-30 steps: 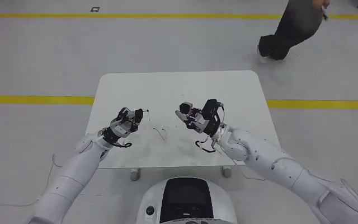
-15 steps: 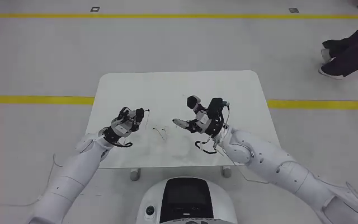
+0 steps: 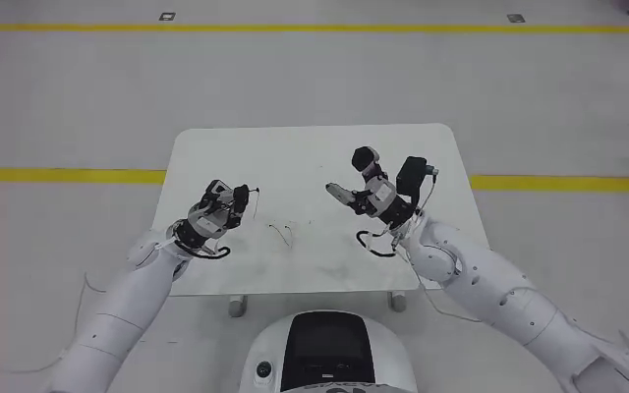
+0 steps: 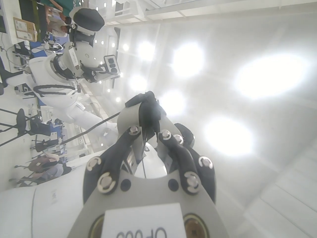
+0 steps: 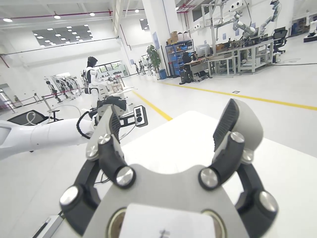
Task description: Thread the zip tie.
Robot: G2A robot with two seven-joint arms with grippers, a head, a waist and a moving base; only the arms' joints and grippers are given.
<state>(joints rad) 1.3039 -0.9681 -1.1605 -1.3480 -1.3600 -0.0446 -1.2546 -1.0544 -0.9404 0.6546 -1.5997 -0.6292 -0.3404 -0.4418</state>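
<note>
My left gripper (image 3: 232, 200) is shut on a thin black zip tie (image 3: 256, 197) above the left part of the white table (image 3: 413, 147). The tie's free end sticks out toward the table's middle. In the left wrist view the left gripper (image 4: 148, 115) pinches the strap (image 4: 99, 123), which runs off to one side. My right gripper (image 3: 351, 177) stands open and holds nothing, apart from the tie, above the table's right middle. Across the wide gap between my right gripper's (image 5: 171, 115) fingers lies bare table top (image 5: 198, 130), with the left gripper (image 5: 111, 104) farther off.
A second thin black strap (image 3: 282, 232) lies curled on the table between the two arms. The table's front edge (image 3: 295, 292) is close below both forearms. Grey floor with a yellow line (image 3: 79, 175) surrounds the table.
My right gripper has drawn away to the right, widening the gap to the left gripper, and has opened wide. The left gripper with the tie has barely shifted.
</note>
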